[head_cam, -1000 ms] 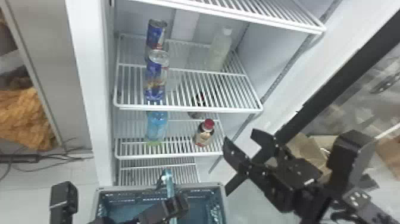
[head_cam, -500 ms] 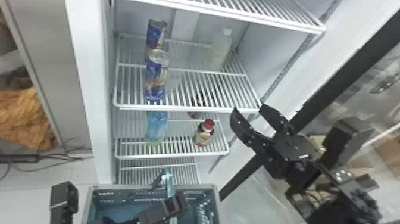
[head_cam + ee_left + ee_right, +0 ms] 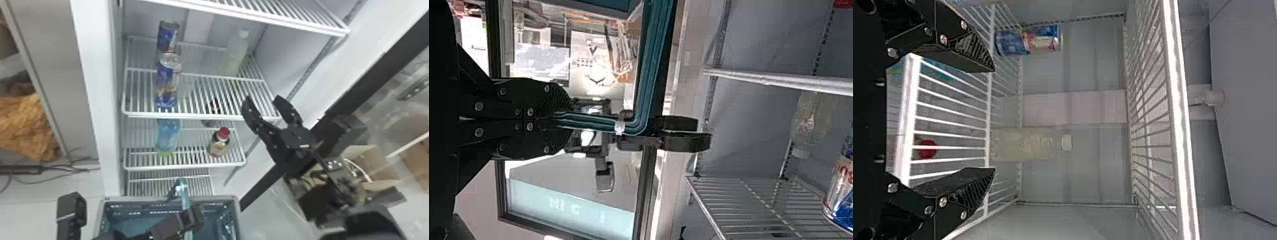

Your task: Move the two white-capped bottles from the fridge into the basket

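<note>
Fridge (image 3: 94, 95) with its wire shelves open to the robot; a white-capped bottle (image 3: 236, 54), pale and upright, stands toward the back right of the shelf (image 3: 191, 115) level with the right gripper (image 3: 262, 96). That gripper is at the shelf's front right corner, fingers spread wide with nothing between them. The left gripper (image 3: 571, 120) is low in front, its fingers closed on the handle (image 3: 185, 198) of the basket (image 3: 169, 199), which sits below the shelves.

The step in hand appears to be the approach to this bottle. The next move likely calls for the right gripper to go deeper over the shelf, line up with one finger on each side of the bottle, and close on its body, keeping clear of the cans and of the shelf above.

Counted: one white-capped bottle in sight, two grippers and one basket. On the bottle's shelf, toward its left, are two cans (image 3: 166, 86), one behind the other. One shelf down are one blue bottle (image 3: 167, 135), one red-capped bottle (image 3: 219, 143) and one dark item (image 3: 209, 111), partly hidden and hard to identify.
</note>
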Robot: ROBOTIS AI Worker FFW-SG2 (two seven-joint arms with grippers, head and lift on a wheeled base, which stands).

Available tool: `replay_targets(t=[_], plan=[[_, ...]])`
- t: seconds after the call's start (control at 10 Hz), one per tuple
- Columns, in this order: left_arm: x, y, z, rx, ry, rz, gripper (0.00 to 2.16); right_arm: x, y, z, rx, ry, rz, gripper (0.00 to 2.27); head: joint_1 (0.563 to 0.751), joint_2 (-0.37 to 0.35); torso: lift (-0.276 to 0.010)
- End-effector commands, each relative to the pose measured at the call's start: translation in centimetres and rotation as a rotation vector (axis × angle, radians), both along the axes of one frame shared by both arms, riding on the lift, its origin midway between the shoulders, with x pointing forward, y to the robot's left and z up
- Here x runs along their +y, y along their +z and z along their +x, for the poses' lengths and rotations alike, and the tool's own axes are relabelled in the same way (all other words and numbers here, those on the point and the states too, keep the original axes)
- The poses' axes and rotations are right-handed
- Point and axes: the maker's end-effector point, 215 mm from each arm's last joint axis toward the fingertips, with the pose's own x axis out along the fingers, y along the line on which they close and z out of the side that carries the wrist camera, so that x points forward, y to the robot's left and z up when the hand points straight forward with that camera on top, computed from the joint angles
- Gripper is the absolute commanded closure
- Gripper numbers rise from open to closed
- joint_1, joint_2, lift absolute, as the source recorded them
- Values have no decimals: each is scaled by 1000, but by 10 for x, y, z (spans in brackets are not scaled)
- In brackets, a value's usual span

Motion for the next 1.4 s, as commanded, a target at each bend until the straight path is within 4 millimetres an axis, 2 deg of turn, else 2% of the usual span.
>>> replay_targets(t=[0.0,0.3,0.6,1.0,1.3], plan=[[0,1,0,0,-2,-4,1185,-8,-2,17,-29,-17,5,358,695,-350,0],[-2,2,-1,1,-5,-6,1185,-10,-14,47,-52,-20,21,265,695,-350,0],[-2,3,-2,0,-9,-11,1185,5,-15,83,-76,9,41,222,695,-350,0],[-2,4,-1,0,-6,-12,1185,1,-21,118,-87,-8,36,193,695,-350,0],[-2,3,0,0,-4,-10,1185,-14,-19,143,-91,-58,9,191,695,-350,0]])
